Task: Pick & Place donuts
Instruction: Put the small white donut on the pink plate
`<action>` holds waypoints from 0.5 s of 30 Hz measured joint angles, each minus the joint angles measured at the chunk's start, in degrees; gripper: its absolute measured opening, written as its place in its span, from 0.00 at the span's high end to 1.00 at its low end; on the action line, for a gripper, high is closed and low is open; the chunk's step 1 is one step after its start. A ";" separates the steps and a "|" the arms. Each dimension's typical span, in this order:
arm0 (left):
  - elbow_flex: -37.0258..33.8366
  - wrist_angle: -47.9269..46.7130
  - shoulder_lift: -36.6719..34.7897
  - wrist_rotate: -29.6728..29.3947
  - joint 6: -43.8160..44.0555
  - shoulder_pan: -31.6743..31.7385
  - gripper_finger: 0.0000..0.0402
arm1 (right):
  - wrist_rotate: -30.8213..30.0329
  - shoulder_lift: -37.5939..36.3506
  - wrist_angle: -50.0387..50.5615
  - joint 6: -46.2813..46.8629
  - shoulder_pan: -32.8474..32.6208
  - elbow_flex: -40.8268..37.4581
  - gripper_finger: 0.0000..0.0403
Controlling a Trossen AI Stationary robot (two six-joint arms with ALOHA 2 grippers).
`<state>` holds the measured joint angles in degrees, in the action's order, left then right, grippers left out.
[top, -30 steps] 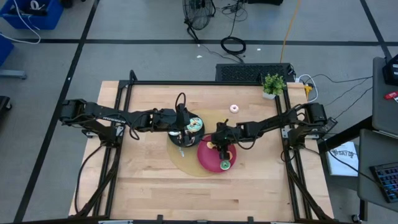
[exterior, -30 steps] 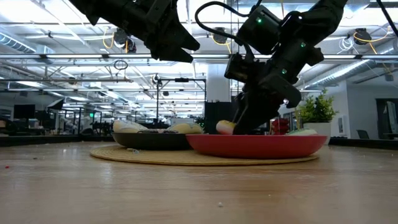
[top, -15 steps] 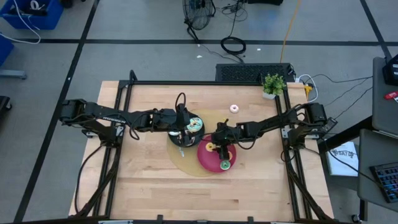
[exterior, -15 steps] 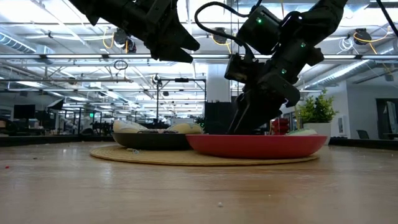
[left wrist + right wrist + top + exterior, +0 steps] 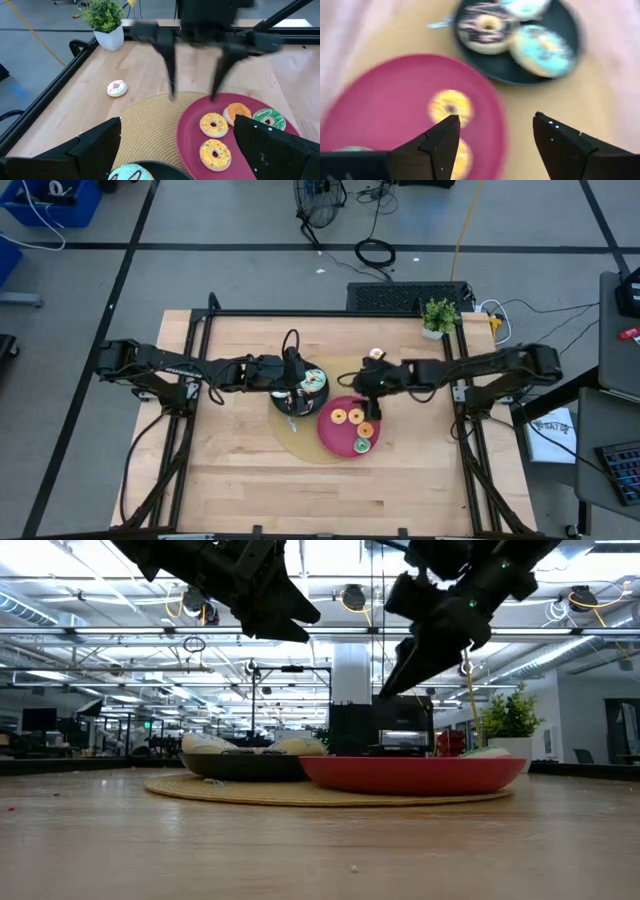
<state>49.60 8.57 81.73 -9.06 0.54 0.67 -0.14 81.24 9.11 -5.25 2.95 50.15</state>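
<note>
Beyond the wooden worktop (image 5: 250, 480) lies a grey floor with cables, and the low view looks into a big hall with bright ceiling lights; a small potted plant (image 5: 438, 316) stands at the worktop's far right corner, out of the way of the work; a round woven mat (image 5: 150, 127) sits mid-worktop and carries two plates side by side, likely to group the goods; the red plate (image 5: 335, 442) holds four donuts, two yellow (image 5: 338, 417), one orange (image 5: 366, 430) and one green (image 5: 361, 446), so it seems to serve as the drop-off; the black plate (image 5: 560, 35) holds a brown-striped donut (image 5: 486, 26) and teal ones (image 5: 540, 47); one pink-and-white donut (image 5: 117, 88) lies alone on bare wood near the plant, probably the next to fetch; the right tool (image 5: 194, 67) hangs above the red plate's far edge, fingers apart and empty, which fits a release just made; the left tool (image 5: 177, 150) hovers over the black plate, spread wide and holding nothing, apparently waiting.
</note>
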 joint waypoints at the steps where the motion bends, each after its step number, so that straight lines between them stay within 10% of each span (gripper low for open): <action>1: 0.00 0.01 0.00 0.02 0.00 -0.02 0.05 | -1.84 -1.16 1.58 -0.25 0.50 0.02 0.43; 6: 0.00 0.10 0.00 0.02 0.00 0.00 0.05 | -11.28 -4.13 8.60 -0.44 4.56 0.02 0.44; 15: 0.00 0.04 0.00 0.07 1.24 0.00 0.05 | -10.13 -1.16 12.17 0.01 18.79 -0.02 0.40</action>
<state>49.60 8.61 81.73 -8.99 1.78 0.67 -10.27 80.07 21.29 -5.23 21.74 50.13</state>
